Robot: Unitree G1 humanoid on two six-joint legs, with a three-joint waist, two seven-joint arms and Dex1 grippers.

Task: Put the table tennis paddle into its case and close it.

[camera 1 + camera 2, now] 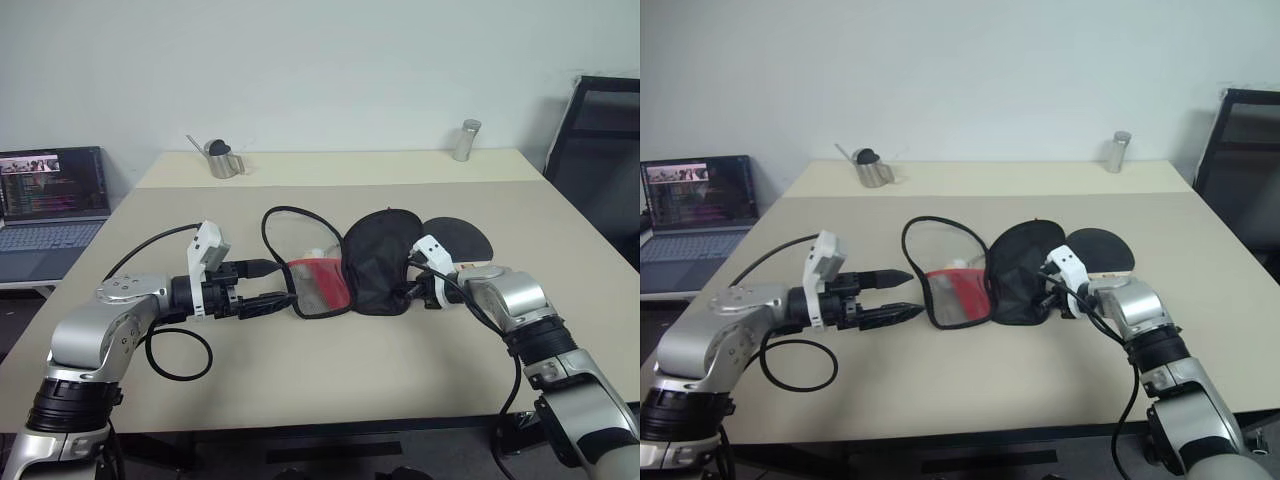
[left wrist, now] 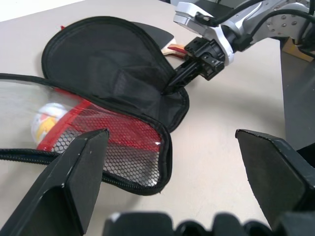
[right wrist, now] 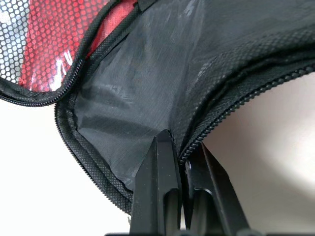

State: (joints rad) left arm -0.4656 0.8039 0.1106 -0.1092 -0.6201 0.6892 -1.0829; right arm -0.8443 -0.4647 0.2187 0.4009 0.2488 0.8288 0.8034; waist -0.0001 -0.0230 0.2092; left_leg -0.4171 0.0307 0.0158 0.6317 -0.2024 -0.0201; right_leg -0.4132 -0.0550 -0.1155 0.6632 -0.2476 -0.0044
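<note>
The case (image 1: 365, 262) lies open near the middle of the table (image 1: 300, 380), its black flap spread to the right and its red mesh end to the left beside a clear panel edged by the zipper. Its long axis runs roughly left to right, narrow red end pointing toward the near edge of the table.

The right gripper (image 2: 173, 84) is closed, its 2 fingers pinching the zippered rim of the black flap at its near right edge. This grip likely serves to lift or hold the flap so the pouch stays open for loading.

The left gripper hovers just left of the red end with its jaws fully spread and holding nothing; it appears positioned to steady that end of the case.

The table tennis paddle (image 1: 462, 238) lies flat on the table just behind and to the right of the flap, partly hidden by it. In the left wrist view its handle shows past the flap's edge.
</note>
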